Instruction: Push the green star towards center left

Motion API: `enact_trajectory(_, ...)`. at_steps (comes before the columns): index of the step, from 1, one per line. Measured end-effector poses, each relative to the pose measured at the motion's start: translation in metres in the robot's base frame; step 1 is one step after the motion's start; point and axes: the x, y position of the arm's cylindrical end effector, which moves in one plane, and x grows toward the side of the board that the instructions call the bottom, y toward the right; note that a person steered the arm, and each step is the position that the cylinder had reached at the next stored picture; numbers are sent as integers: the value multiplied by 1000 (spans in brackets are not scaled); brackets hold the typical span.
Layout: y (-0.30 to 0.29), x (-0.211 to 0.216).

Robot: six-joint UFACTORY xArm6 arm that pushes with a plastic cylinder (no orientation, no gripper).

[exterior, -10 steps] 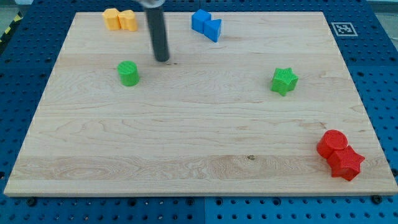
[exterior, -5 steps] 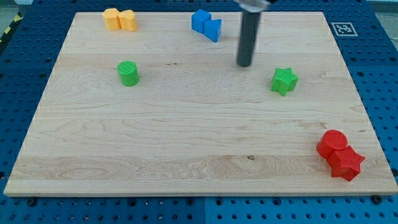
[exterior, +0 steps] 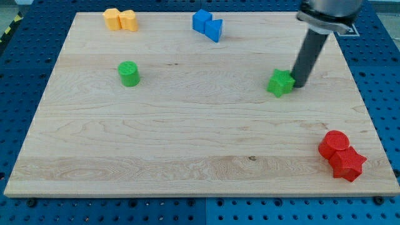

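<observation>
Starting nearest, at the view's bottom right: a red round block [exterior: 335, 143] touching a second red block [exterior: 347, 164] (star-like, though hard to settle), both close to the corner of the wooden board [exterior: 187, 144]. Lying on a blue perforated table [exterior: 382, 94], that board, and filling most of the view.

Moving up to the middle band, right of centre: the green star [exterior: 280, 82], flat on the wood, well apart from the red pair below it. Pressed against its right side, my tip [exterior: 299, 84], with the dark rod rising from there and leaning toward the view's top right. Ending in that plain rod rather than jaws, so nothing to call open or closed and nothing gripped (contact by the side of the rod only).

Far across on the view's left, at about the same height or slightly higher: a green round block [exterior: 129, 73], standing alone and well apart from the star and the tip.

Farthest back, along the view's top edge: two blue blocks [exterior: 207, 25] touching each other near the middle, and two orange blocks [exterior: 120, 19] side by side and touching near the top left corner.
</observation>
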Motion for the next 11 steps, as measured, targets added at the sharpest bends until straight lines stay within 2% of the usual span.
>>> enact_trajectory(2, -62, -2)
enact_trajectory(5, -109, 1)
enact_trajectory(7, -82, 13)
enact_trajectory(8, -72, 36)
enact_trajectory(9, -79, 40)
enact_trajectory(11, -153, 41)
